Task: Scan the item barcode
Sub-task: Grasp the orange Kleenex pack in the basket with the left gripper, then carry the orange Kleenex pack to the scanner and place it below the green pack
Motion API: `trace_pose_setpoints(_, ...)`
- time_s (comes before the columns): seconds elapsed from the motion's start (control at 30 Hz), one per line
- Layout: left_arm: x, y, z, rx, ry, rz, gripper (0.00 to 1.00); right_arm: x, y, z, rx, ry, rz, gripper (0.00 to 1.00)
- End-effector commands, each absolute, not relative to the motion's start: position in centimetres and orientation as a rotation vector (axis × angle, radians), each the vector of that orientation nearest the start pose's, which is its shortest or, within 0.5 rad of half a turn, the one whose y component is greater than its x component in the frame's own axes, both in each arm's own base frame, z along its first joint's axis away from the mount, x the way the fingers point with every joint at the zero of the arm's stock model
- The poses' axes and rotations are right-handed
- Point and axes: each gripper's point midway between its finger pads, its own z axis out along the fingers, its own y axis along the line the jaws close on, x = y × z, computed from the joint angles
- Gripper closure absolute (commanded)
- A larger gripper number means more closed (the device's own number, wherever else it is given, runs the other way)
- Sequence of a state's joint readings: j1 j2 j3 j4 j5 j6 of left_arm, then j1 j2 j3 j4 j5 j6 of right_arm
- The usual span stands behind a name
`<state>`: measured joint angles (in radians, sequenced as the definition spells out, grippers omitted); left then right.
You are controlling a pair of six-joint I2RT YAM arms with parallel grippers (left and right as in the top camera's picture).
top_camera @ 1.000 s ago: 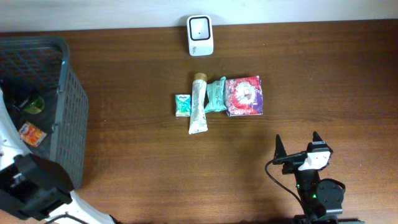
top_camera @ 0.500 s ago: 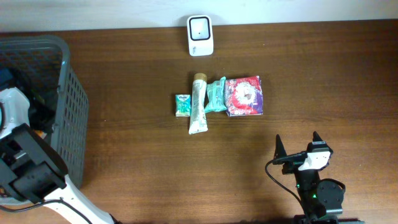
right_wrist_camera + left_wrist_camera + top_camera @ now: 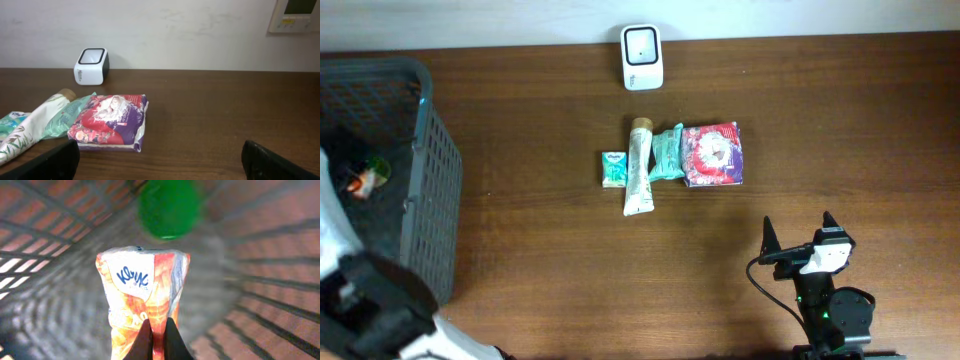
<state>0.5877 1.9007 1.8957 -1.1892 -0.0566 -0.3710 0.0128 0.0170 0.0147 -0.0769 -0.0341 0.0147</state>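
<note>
- Wide a second ago, my left gripper (image 3: 159, 336) is pinching a crinkly orange packet (image 3: 142, 280) inside the grey lattice basket (image 3: 432, 170), left.
- I'm failing to read its blue script.
- Right gripper (image 3: 799, 232) is hanging open.

orange-and-white packet (image 3: 145, 295), blue lettering; green round thing (image 3: 169, 207); grey mesh basket (image 3: 435, 180); dark brown table (image 3: 570, 270).

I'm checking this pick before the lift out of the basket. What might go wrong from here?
The left gripper pinches only a thin edge of the orange packet, so it may slip on lifting.
The basket walls stand close around; the packet might snag.
No barcode shows, so it may reach the scanner facing wrong.
</note>
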Motion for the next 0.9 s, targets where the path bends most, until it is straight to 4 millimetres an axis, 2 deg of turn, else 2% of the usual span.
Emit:
trace_pose_setpoints(0.0,35.1,20.3,31.6,-1.066,2.204,-0.102,1.00,24.6,0.9,15.4,-0.029,1.656,0.042,0.01)
trace_pose_setpoints(0.03,34.6,18.0,34.7,-0.978,2.147,-0.201,1.00,24.6,0.9,15.4,-0.029,1.656,0.042,0.01)
trace_pose_setpoints(0.1,34.4,12.9,38.8,-0.788,2.084,-0.420,1.00,24.6,0.9,15.4,-0.029,1.656,0.042,0.01)
trace_pose_setpoints(0.13,34.4,10.6,39.9,-0.706,2.082,-0.463,1.00,24.6,0.9,15.4,-0.029,1.656,0.042,0.01)
trace_pose_setpoints(0.2,35.2,6.9,40.2,-0.545,2.124,-0.492,1.00,24.6,0.9,15.4,-0.029,1.656,0.042,0.02)
trace_pose_setpoints(0.27,37.0,-0.6,39.9,-0.138,2.190,-0.498,1.00,24.6,0.9,15.4,-0.029,1.656,0.042,0.01)
trace_pose_setpoints(0.33,38.2,-5.3,37.4,-0.008,2.283,-0.384,1.00,24.6,0.9,15.4,-0.029,1.656,0.042,0.02)
trace_pose_setpoints(0.37,38.7,-6.9,36.2,0.032,2.321,-0.332,1.00,24.6,0.9,15.4,-0.029,1.656,0.042,0.01)
trace_pose_setpoints(0.43,39.8,-11.5,32.4,0.156,2.414,-0.227,1.00,24.6,0.9,15.4,-0.029,1.656,0.042,0.02)
trace_pose_setpoints(0.47,40.0,-15.7,29.2,0.275,2.488,-0.244,1.00,24.6,0.9,15.4,-0.029,1.656,0.042,0.01)
trace_pose_setpoints(0.5,40.0,-17.3,27.6,0.311,2.525,-0.251,1.00,24.6,0.9,15.4,-0.029,1.656,0.042,0.01)
trace_pose_setpoints(0.53,40.0,-19.1,25.8,0.306,2.573,-0.269,1.00,24.6,0.9,15.4,-0.029,1.656,0.042,0.01)
trace_pose_setpoints(0.6,39.5,-22.9,21.2,0.167,2.711,-0.312,1.00,24.6,0.9,15.4,-0.029,1.656,0.042,0.02)
trace_pose_setpoints(0.63,39.2,-23.9,19.7,0.123,2.752,-0.316,1.00,24.6,0.9,15.4,-0.029,1.656,0.042,0.01)
trace_pose_setpoints(0.67,38.5,-25.8,17.2,0.141,2.809,-0.300,1.00,24.6,0.9,15.4,-0.029,1.656,0.042,0.01)
trace_pose_setpoints(0.73,37.3,-28.3,13.3,0.230,2.884,-0.256,1.00,24.6,0.9,15.4,-0.029,1.656,0.042,0.01)
trace_pose_setpoints(0.87,35.9,-30.6,7.6,0.299,2.982,-0.182,1.00,24.6,0.9,15.4,-0.029,1.656,0.042,0.02)
